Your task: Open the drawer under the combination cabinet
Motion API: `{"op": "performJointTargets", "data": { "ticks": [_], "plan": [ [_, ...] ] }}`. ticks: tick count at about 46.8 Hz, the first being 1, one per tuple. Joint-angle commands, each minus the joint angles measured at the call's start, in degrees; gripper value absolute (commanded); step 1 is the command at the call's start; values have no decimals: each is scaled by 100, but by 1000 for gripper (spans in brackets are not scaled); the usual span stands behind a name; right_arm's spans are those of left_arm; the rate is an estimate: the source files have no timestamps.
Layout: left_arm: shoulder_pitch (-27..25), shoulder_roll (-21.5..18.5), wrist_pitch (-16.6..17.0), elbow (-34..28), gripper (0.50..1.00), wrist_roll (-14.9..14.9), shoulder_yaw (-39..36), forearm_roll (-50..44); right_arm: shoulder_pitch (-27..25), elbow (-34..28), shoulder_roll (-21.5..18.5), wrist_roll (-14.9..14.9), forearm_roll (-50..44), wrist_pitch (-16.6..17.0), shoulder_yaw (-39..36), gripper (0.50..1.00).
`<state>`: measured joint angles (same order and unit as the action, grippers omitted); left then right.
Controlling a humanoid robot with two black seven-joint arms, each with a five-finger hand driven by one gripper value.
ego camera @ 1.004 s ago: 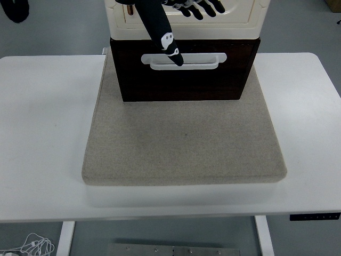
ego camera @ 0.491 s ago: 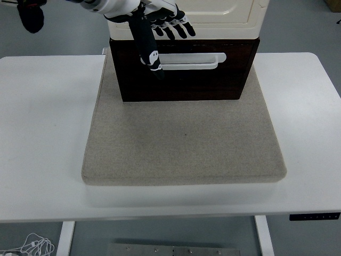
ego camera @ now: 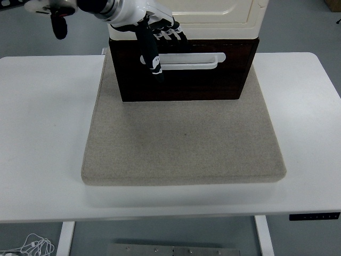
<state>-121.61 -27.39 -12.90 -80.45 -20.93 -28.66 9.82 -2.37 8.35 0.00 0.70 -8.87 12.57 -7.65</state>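
The left hand (ego camera: 155, 40) reached in from the upper left, its fingers (ego camera: 171, 35) spread loosely over the drawer's (ego camera: 184, 72) top edge and its thumb lying across the left end of the white handle (ego camera: 186, 60), gripping nothing. The dark drawer sat under the cream cabinet (ego camera: 213, 13) at the back of the grey mat (ego camera: 184, 141), whose front lay bare on the white tabletop (ego camera: 42, 128).

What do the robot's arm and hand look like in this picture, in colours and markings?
Only the left hand shows. It is black, with five slim fingers carrying small white patches at the joints. Its wrist is a glossy white shell ringed by a dark band and a silver metal collar. No cables are visible. The right arm is out of view.
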Motion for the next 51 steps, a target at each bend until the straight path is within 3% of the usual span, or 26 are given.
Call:
{"op": "performJointTargets", "data": {
  "ticks": [1,15,35,51],
  "plan": [
    [94,67,7,108,1000,10,27,37,8,0,0,0,-1,0,0,926],
    [410,419,25,372,1000,1,71,161,-1,0,0,0,-1,0,0,926],
    [771,972,306,890,1000,10,132,169,8,0,0,0,-1,0,0,926],
    [964,1087,376,1101,1000,27,150,363,8,0,0,0,-1,0,0,926]
  ]
}}
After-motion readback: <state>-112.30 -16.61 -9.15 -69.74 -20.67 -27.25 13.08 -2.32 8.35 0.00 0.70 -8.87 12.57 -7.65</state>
